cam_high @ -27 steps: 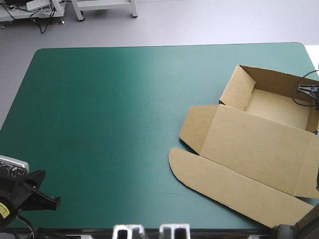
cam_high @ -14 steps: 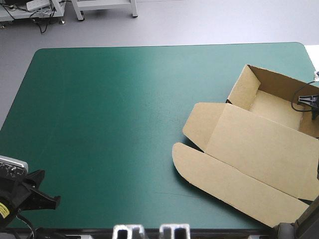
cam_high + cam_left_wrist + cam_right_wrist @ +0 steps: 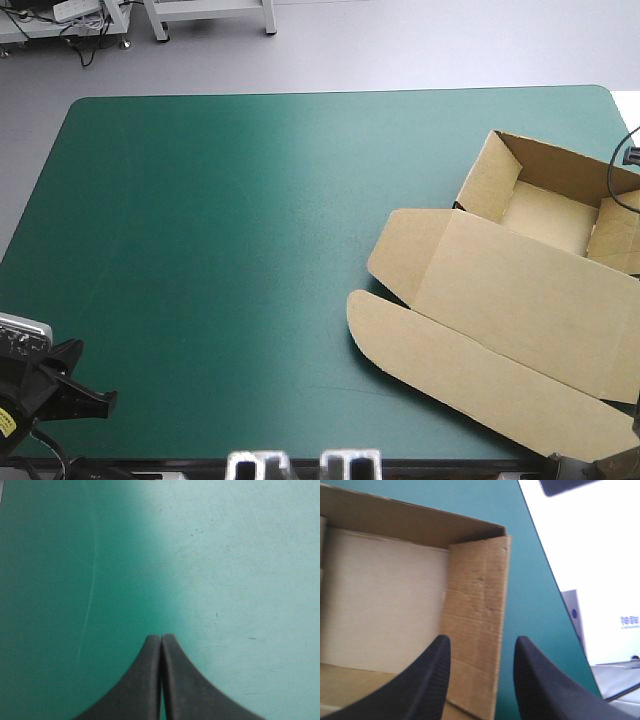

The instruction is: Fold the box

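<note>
The box [image 3: 520, 300] lies lid-flat at the table's [image 3: 200, 250] right edge. The right gripper [image 3: 482, 641] gapes, seemingly empty; the left gripper [image 3: 161, 637] is pinched closed on nothing.

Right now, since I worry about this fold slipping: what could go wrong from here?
1. The right claw is open above the box's side wall, not gripping it. That wall looks untucked and could flop back.
2. The box lies close to the teal-green cover's right edge, so a push might slide it off.
3. The left claw is shut over bare cover, far off, so nothing steadies the box.
</note>
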Robot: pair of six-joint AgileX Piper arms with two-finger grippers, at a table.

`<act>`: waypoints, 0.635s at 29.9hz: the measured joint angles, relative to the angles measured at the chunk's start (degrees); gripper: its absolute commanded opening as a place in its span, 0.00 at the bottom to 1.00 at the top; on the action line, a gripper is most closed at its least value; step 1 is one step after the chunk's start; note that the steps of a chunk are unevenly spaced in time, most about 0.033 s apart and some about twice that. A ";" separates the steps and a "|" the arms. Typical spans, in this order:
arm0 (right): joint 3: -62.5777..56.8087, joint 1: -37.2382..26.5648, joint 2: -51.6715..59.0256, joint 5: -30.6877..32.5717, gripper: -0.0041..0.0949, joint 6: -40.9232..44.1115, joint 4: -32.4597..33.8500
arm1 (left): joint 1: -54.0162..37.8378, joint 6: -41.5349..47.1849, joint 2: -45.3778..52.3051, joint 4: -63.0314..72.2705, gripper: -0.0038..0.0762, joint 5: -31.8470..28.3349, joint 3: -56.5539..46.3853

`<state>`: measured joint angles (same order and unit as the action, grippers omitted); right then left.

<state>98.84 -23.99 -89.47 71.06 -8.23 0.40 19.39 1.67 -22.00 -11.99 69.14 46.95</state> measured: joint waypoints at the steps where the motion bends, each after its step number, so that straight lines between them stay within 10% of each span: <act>1: -0.41 0.06 2.27 0.05 0.20 -0.61 -2.41 | 0.00 0.00 0.00 0.00 0.04 -0.05 0.00; 4: -3.45 1.63 9.23 0.05 0.03 -3.20 -8.52 | 0.00 0.01 0.00 0.00 0.04 -0.70 -0.05; 19: -43.28 14.28 42.66 -3.48 0.03 -4.22 -10.98 | 0.00 1.99 6.57 0.42 0.04 -3.73 -9.77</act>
<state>55.56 -9.71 -46.81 67.58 -12.45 -10.58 19.39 3.66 -15.43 -11.57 65.42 37.19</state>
